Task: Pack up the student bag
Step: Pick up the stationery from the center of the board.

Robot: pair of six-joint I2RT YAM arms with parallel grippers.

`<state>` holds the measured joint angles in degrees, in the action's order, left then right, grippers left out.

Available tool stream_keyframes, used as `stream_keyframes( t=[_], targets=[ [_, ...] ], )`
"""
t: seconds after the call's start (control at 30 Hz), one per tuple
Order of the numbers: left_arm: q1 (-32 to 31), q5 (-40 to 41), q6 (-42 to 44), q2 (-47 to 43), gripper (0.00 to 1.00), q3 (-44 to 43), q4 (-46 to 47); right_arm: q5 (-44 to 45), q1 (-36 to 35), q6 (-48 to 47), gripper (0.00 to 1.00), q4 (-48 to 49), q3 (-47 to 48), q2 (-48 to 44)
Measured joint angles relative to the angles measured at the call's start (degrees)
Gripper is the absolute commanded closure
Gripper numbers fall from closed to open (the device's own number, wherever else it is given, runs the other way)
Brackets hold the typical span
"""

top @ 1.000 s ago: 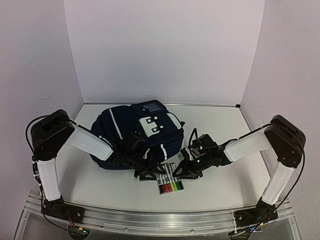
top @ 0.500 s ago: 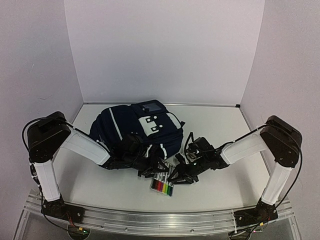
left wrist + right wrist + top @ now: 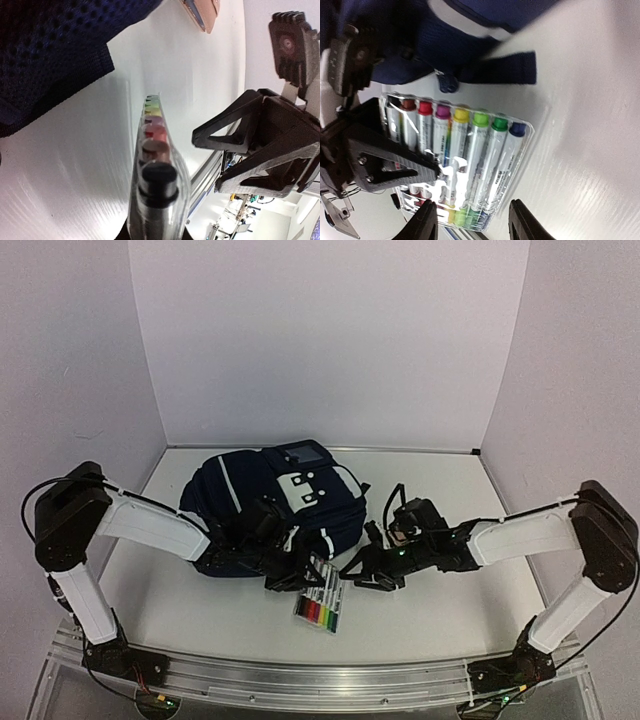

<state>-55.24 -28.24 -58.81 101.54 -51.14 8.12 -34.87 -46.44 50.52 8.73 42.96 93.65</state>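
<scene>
Marker pack has slid left and turned steeper than a second ago. Both arms have flattened, with their elbows swung out toward the side walls.

- Left gripper: pinching the pack by its left side, near the middle. The right wrist view shows one black finger lying across the pack's clear face. The left wrist view looks straight along the pack's thin edge.
- Right gripper: fingers spread, nothing clamped. It sits just right of the pack, facing the left gripper across it.
- Pack: one short end is up by the bag, the other toward the near rail. A blue strap lies on the table just beyond it.

Bag: sits left of centre on the white table, front face up. The grey-panelled end points at the back wall and the strap end toward the arms. We read its long axis as near-to-far, skewed a little right, but the bulging fabric makes this uncertain.

Room:
- The widest bare stretch is right of the bag, out to the right wall.
- A bare band lies between the pack and the rail.
- The bag's left flank is near the left wall.
- Its far end looks close to the back wall, and we cannot tell the gap.
- Both grippers crowd the bag's near right corner.
</scene>
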Motion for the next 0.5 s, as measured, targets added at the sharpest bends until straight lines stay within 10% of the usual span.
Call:
stream_keyframes(
  t=[0.5],
  targets=[
    [12.21,-1.64,14.05,-18.05,1.00,-21.30,-27.17,26.34,-6.01,-12.91,0.29,-15.60,14.05,-17.15]
  ],
)
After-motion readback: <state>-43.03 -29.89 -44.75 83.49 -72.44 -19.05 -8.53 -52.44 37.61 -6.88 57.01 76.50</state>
